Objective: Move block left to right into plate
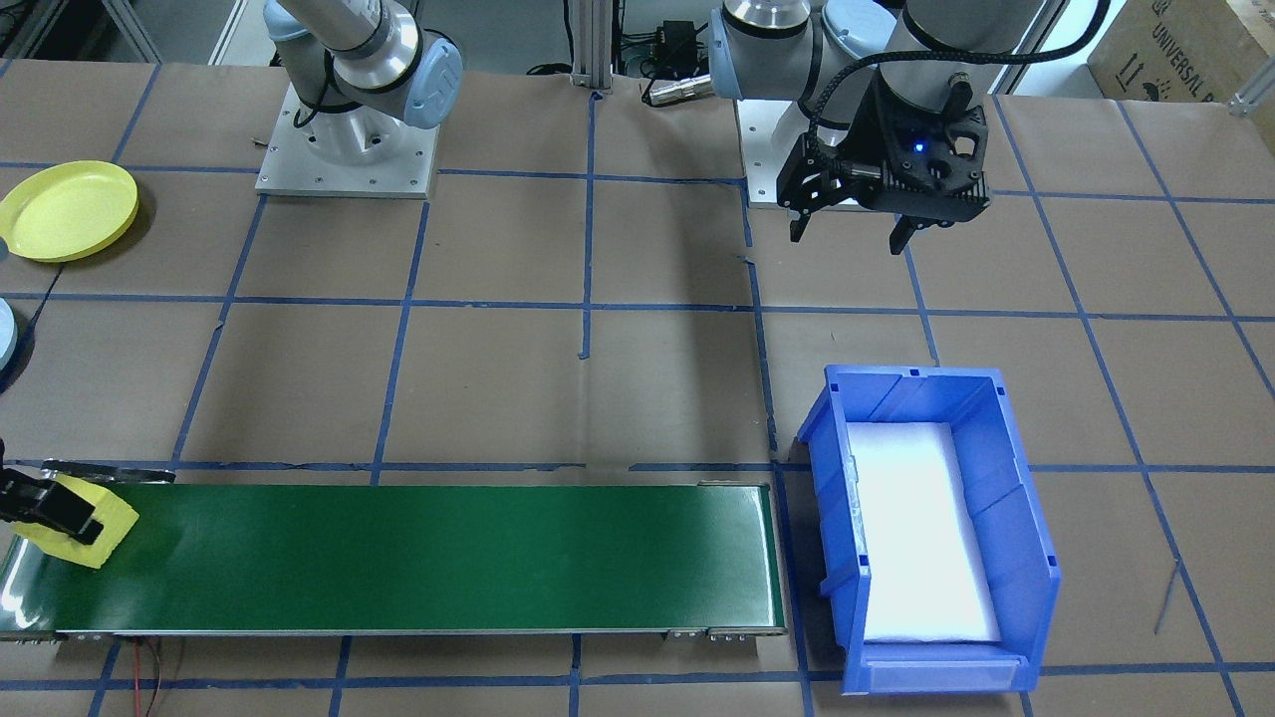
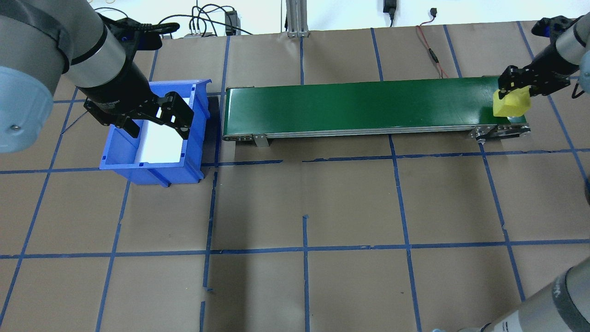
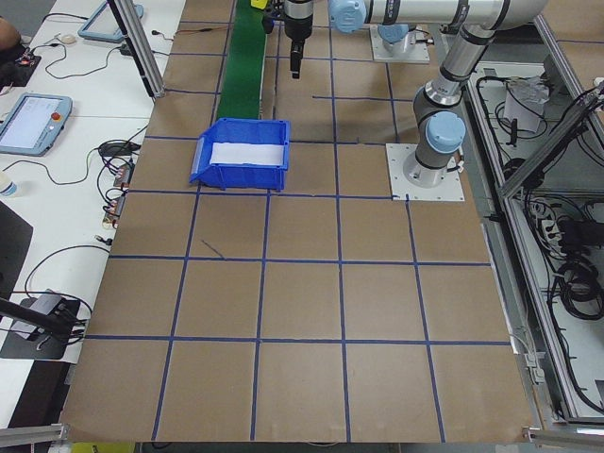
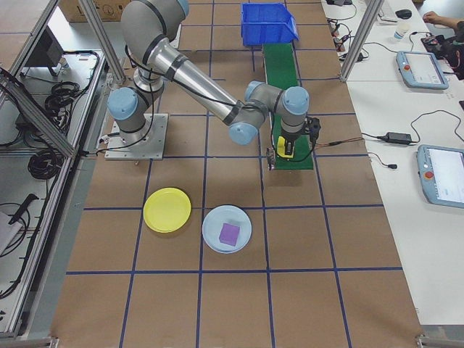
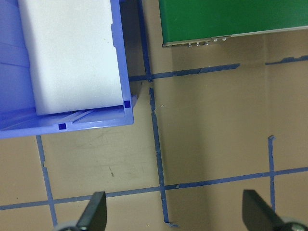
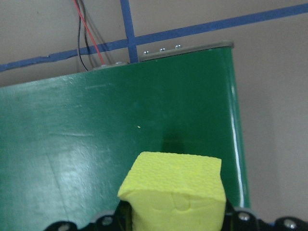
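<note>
A yellow foam block is at the end of the green conveyor belt on my right side, and my right gripper is shut on it. The right wrist view shows the block between the jaws, with a small shadow on the belt just beyond it. The yellow plate lies empty on the table, away from the belt; it also shows in the exterior right view. My left gripper hangs open and empty over the table beside the blue bin; its fingers stand wide apart.
The blue bin with a white foam liner stands at the belt's other end. A pale blue plate with a purple block lies next to the yellow plate. Red and black wires run past the belt's end.
</note>
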You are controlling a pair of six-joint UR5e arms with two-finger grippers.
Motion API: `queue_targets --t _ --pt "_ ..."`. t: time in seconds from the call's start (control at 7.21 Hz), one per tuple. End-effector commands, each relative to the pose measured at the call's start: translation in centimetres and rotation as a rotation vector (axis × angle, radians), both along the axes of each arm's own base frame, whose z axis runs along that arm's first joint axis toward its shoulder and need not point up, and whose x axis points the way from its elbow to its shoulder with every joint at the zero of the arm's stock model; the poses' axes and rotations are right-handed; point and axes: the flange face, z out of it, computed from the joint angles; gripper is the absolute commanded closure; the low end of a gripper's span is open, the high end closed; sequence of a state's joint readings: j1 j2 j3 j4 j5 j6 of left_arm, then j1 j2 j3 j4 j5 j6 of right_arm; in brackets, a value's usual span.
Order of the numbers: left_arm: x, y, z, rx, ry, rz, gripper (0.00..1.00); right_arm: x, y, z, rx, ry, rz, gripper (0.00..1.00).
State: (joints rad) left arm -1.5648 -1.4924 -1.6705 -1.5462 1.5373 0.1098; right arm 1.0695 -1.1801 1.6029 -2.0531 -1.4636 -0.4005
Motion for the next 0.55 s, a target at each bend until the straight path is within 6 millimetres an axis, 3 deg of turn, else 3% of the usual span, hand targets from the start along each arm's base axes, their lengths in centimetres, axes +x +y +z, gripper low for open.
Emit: queue_targets --t 0.0,0.14,0.28,0.42 --pt "0.0 0.0 0.0 0.0 0.0 -0.001 0.0 -7.5 6.7 4.1 0.103 0.084 0.075 0.91" --pt "0.0 0.0 0.0 0.0 0.002 -0.001 0.0 -11.3 11.2 4.5 0.163 0.025 0.064 0.91" --pt "0.0 0.0 0.0 0.0 0.0 -0.002 0.0 -15.1 16.2 3.6 0.195 -0.025 0.098 0.92" --pt "0.0 0.0 0.0 0.0 0.002 -0.002 0.0 -16.9 20.3 2.1 0.211 -0.063 0.08 0.92"
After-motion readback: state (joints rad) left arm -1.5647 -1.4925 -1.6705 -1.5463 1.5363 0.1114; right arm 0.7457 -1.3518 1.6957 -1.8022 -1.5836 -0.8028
